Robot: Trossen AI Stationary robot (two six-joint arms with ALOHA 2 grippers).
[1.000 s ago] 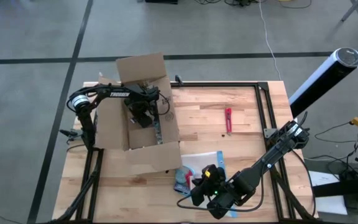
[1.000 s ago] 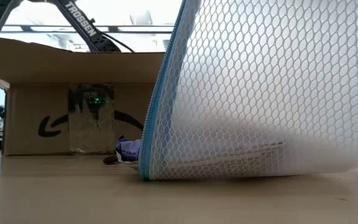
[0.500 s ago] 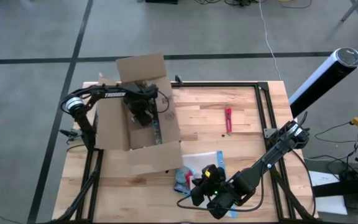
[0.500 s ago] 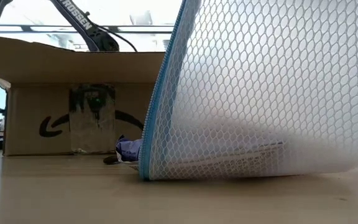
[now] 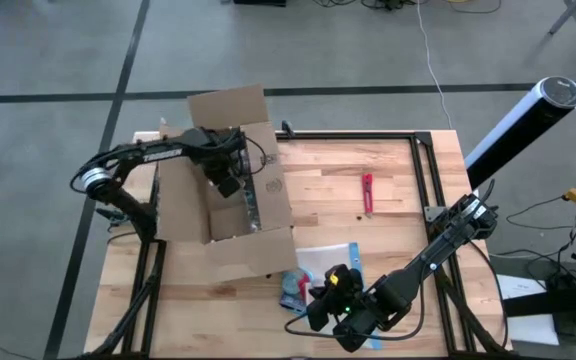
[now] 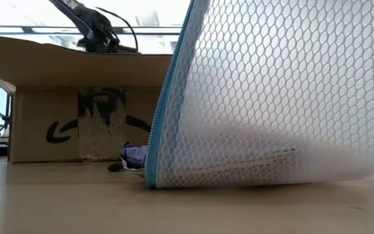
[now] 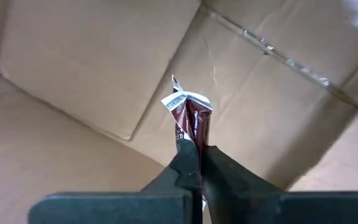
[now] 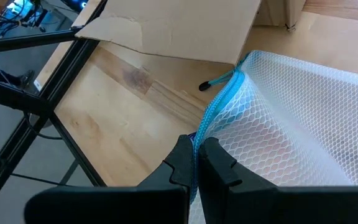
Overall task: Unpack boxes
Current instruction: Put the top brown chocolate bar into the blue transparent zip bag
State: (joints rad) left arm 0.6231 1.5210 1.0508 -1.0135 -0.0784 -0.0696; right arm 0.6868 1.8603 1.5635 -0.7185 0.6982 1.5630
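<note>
- We see the big brown box [image 5: 226, 190] sitting on the far left part of the wooden table [image 5: 368, 230], with its flaps open.
- Our left arm bends in from the left side and reaches over the box.
- The left gripper [image 7: 197, 152] points down into the box, and its two fingers are squeezed tight on a small dark red packet [image 7: 191, 118].
- The packet sticks up past the fingertips, above the box floor.
- Our right arm stretches low across the near side of the table.
- The right gripper [image 8: 196, 155] pinches the blue edge of a clear mesh pouch [image 8: 291, 124].
- A small red tool [image 5: 367, 192] lies alone in the middle of the table.
</note>
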